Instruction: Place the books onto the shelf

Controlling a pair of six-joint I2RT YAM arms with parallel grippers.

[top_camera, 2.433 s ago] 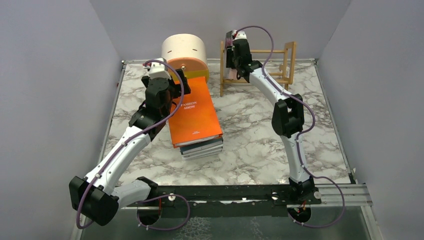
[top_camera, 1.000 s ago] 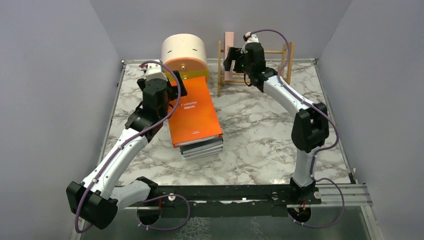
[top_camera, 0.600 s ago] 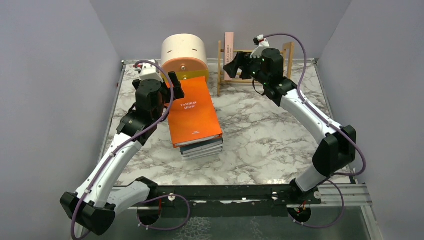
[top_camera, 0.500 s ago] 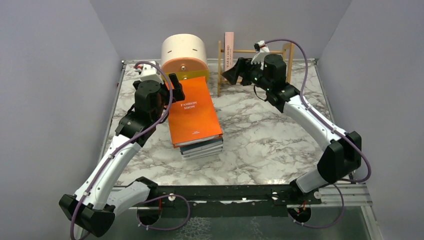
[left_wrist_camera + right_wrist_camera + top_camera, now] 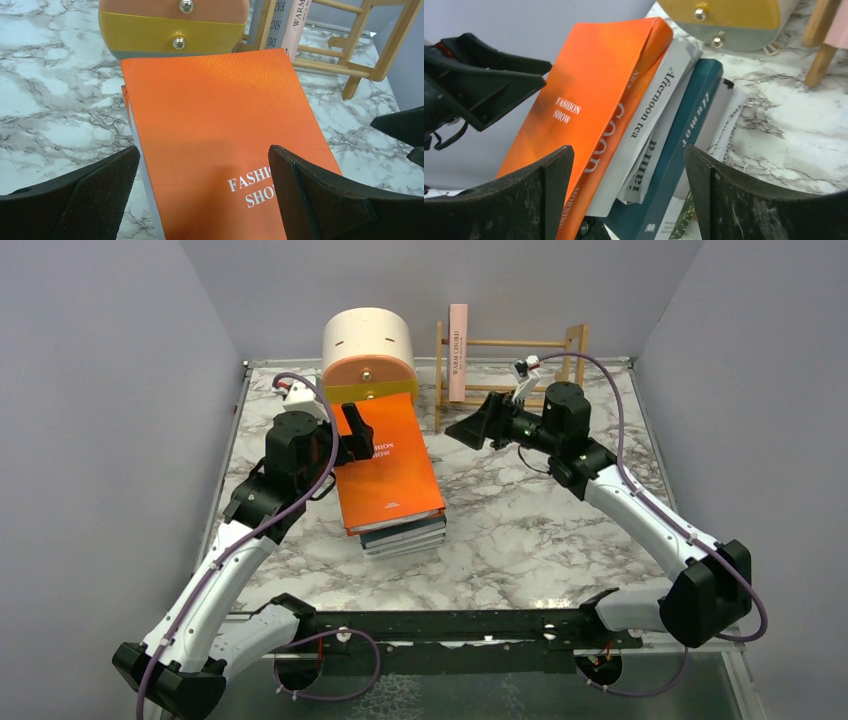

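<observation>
Overhead rear view over the table point(image 5: 520, 530); both wrist views close on orange book point(image 5: 215, 130), opposite sides.

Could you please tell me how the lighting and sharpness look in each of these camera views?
Top external: even, soft light, only faint shadows on the marble table. Left wrist: a bright sheen across the orange book near its far edge, glints on the drawer box knobs; lettering sharp. Right wrist: frame rolled sideways, book spines readable, the tool's own fingers dark and slightly soft.
</observation>
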